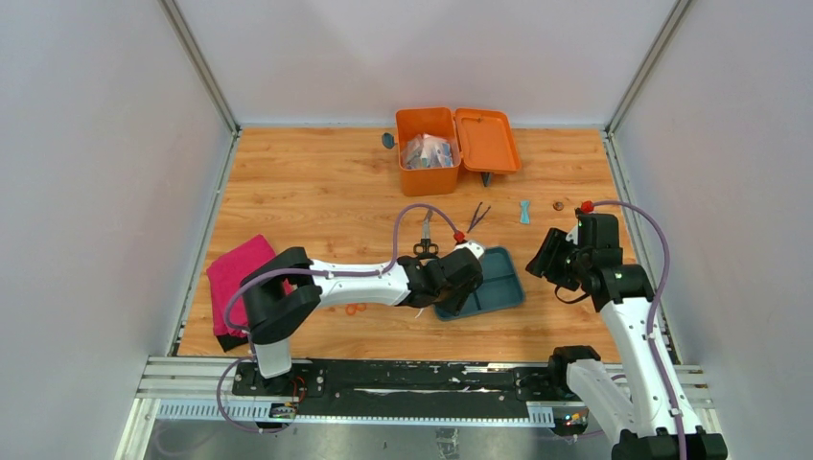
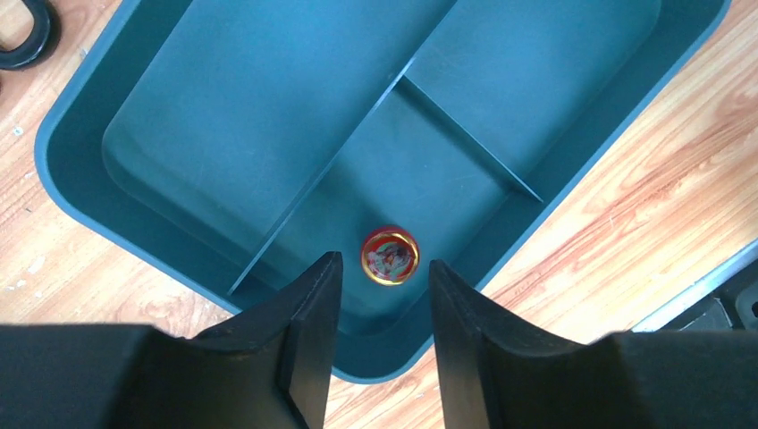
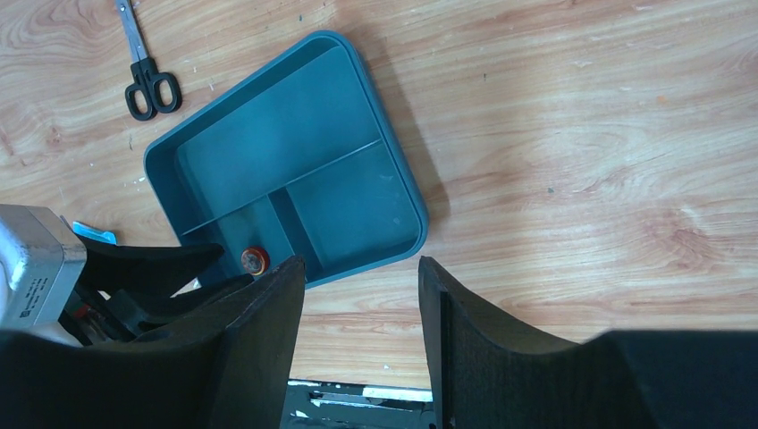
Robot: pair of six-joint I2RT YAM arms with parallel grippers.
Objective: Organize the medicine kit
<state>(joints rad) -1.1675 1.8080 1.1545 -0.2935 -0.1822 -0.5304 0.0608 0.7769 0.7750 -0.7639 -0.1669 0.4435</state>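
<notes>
The orange medicine kit (image 1: 429, 139) stands open at the back of the table, lid (image 1: 487, 140) folded to the right, with plastic packets inside. A teal divided tray (image 1: 499, 283) lies near the middle. A small round red tin (image 2: 390, 255) rests in the tray's small near compartment; it also shows in the right wrist view (image 3: 255, 260). My left gripper (image 2: 380, 268) is open and empty, hovering just over the tin at the tray's corner. My right gripper (image 3: 357, 268) is open and empty above bare wood right of the tray (image 3: 295, 170).
Black-handled scissors (image 1: 426, 240) lie left of the tray, tweezers (image 1: 477, 217) behind it. A small light-blue item (image 1: 524, 212) and a brown disc (image 1: 558, 205) lie to the right. A pink cloth (image 1: 235, 273) sits at the left edge. White walls enclose the table.
</notes>
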